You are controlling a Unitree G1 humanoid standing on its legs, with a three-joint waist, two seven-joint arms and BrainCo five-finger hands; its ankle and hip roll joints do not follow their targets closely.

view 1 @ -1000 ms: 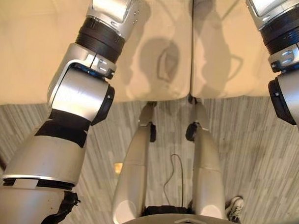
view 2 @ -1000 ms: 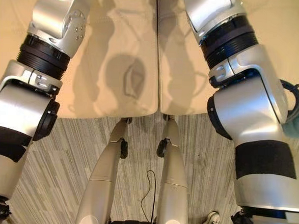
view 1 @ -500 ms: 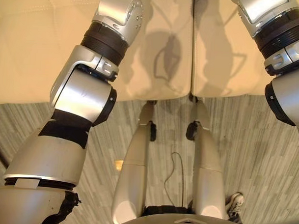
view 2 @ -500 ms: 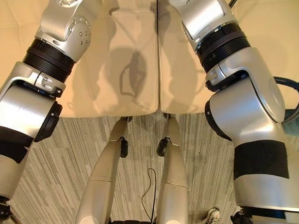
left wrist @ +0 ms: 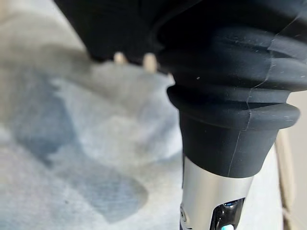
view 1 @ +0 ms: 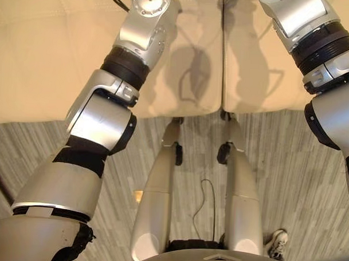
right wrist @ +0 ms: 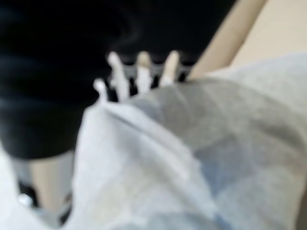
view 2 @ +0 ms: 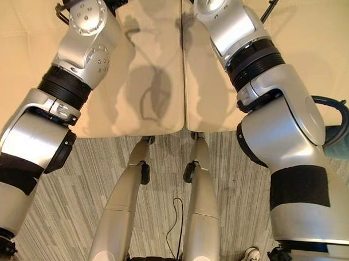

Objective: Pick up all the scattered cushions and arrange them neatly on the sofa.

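A soft pale grey cushion with blue-grey patches [right wrist: 192, 158] lies against my right hand [right wrist: 139, 72], whose fingers sink behind its folds, so I cannot tell their grip. My left hand [left wrist: 144, 60] meets it likewise, above the cream leather sofa [view 1: 45, 57].

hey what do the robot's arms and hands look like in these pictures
Both arms are glossy silver-grey shells in rounded segments, joined by black ribbed rings, each with a black band wrapped around a lower segment. The left robot hand and right robot hand show pale silvery fingers emerging from a dark ribbed rubbery cover; a silver section with a small blue light sits below the left cover.
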